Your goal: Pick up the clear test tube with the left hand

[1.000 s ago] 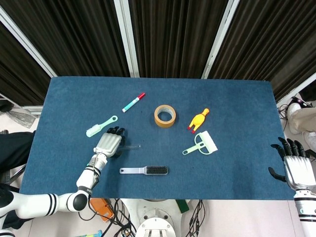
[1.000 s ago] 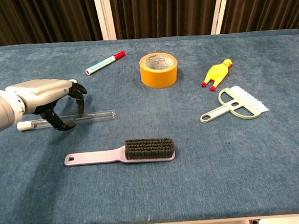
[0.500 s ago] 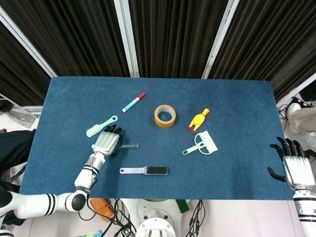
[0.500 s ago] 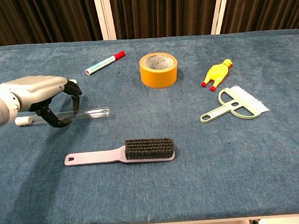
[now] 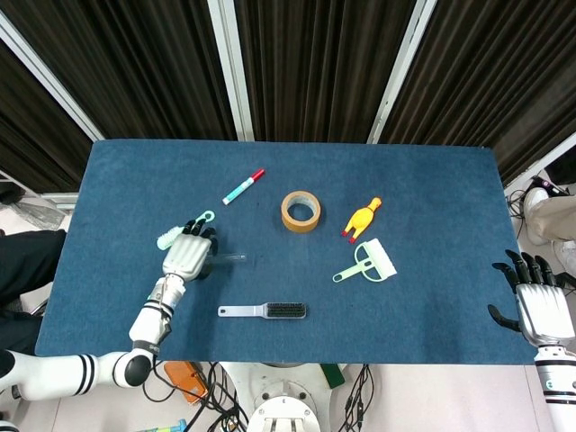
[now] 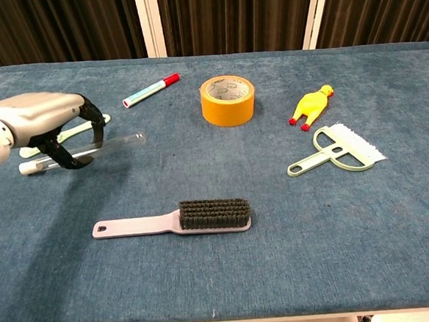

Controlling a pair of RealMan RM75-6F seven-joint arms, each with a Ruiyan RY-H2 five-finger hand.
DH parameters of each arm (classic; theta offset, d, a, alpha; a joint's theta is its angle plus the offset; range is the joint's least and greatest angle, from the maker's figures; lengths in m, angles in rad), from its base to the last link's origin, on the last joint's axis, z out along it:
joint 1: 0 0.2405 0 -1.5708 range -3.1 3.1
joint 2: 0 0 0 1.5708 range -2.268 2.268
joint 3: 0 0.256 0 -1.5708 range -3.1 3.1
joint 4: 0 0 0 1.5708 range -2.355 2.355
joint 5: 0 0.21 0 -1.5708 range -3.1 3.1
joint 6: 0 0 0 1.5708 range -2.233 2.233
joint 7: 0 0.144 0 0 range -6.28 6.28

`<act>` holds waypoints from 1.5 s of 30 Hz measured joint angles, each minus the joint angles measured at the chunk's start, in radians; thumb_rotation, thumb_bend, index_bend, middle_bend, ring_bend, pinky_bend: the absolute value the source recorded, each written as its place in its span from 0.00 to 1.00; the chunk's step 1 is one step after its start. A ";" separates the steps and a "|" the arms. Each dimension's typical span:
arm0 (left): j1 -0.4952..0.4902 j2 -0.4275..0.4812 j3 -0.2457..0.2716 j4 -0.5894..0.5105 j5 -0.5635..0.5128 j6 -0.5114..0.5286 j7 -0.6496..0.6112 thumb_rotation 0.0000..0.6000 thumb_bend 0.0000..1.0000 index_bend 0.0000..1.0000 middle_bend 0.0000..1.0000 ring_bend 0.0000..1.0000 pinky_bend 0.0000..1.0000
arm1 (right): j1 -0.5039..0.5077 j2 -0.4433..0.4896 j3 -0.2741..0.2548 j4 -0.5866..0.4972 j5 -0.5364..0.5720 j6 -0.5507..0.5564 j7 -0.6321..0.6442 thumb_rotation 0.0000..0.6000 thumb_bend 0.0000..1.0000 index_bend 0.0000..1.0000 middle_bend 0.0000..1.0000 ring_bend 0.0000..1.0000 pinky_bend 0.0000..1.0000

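Observation:
The clear test tube [image 6: 117, 143] with a white cap hangs tilted above the blue table, gripped around its middle by my left hand [image 6: 46, 121]. In the head view the left hand [image 5: 186, 256] is at the table's left side and the test tube [image 5: 229, 259] pokes out to its right. My right hand [image 5: 535, 301] rests off the table's right front corner, fingers apart and holding nothing; the chest view does not show it.
A mint toothbrush [image 5: 200, 219] lies just behind the left hand. A grey brush [image 6: 176, 219] lies in front. Marker pen [image 6: 151, 90], tape roll [image 6: 227, 100], yellow rubber chicken [image 6: 311, 105] and green scraper [image 6: 337, 151] lie further right.
The left hand closed around the test tube and lifted it off the cloth, moving up and back towards the toothbrush. The right hand stayed put.

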 measured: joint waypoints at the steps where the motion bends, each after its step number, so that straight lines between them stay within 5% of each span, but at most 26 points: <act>1: 0.001 0.003 0.000 -0.005 0.004 0.003 0.000 1.00 0.49 0.59 0.21 0.00 0.08 | 0.000 0.000 0.000 -0.001 0.001 0.000 0.001 1.00 0.36 0.29 0.14 0.11 0.09; 12: -0.006 0.070 -0.037 -0.109 0.058 0.037 0.002 1.00 0.49 0.60 0.21 0.00 0.08 | 0.000 0.003 0.000 -0.003 0.003 -0.003 0.005 1.00 0.36 0.29 0.14 0.11 0.09; 28: -0.056 0.300 -0.164 -0.359 0.025 0.057 0.029 1.00 0.49 0.60 0.21 0.00 0.08 | -0.002 0.007 0.000 -0.009 0.008 -0.002 0.009 1.00 0.36 0.29 0.14 0.11 0.09; 45: -0.084 0.362 -0.160 -0.394 -0.015 0.087 0.060 1.00 0.49 0.60 0.21 0.00 0.08 | -0.001 0.010 0.002 -0.010 0.012 -0.004 0.013 1.00 0.36 0.29 0.14 0.11 0.09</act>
